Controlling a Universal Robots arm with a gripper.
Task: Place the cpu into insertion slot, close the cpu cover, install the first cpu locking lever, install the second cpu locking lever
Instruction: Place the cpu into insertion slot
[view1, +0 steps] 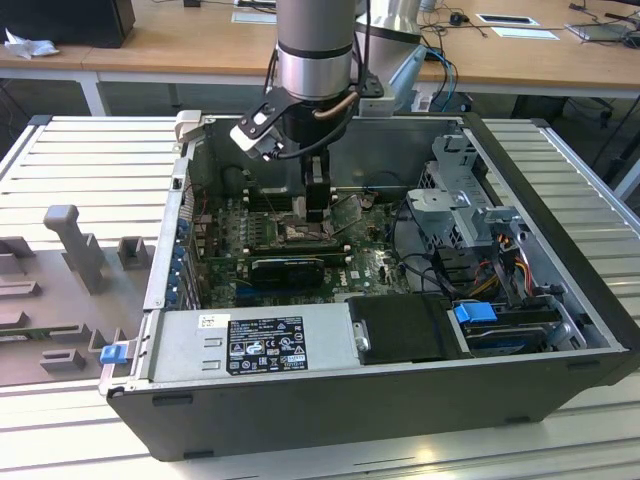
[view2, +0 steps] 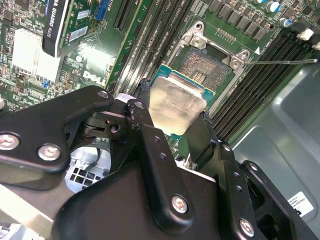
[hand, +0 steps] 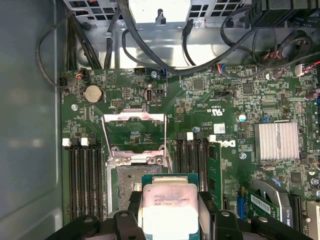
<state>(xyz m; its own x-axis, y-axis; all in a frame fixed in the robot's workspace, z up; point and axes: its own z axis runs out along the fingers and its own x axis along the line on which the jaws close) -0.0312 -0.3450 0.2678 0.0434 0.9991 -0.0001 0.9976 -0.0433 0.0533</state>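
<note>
My gripper (hand: 170, 216) is shut on the cpu (hand: 170, 202), a flat square chip with a pale silvery face on a green edge. Black fingers (hand: 131, 212) press its two opposite sides. In the second wrist view the cpu (view2: 176, 104) hangs between the gripper's (view2: 172, 120) fingers, just above and slightly off the insertion slot (view2: 207, 67). The slot's brownish centre (hand: 127, 182) lies bare. The cpu cover (hand: 134, 118) stands swung open behind the slot, with a thin locking lever (hand: 103, 142) raised beside it. In the exterior view the gripper (view1: 316, 208) hangs low over the motherboard inside the case.
Black memory slots (hand: 85, 180) flank the socket on both sides. A long black card (view1: 288, 265) lies nearby, with a silver heat sink (hand: 276, 141) beyond it. The power supply (view1: 250, 340), drive cage (view1: 460, 200) and cable bundles (hand: 150, 55) crowd the case walls.
</note>
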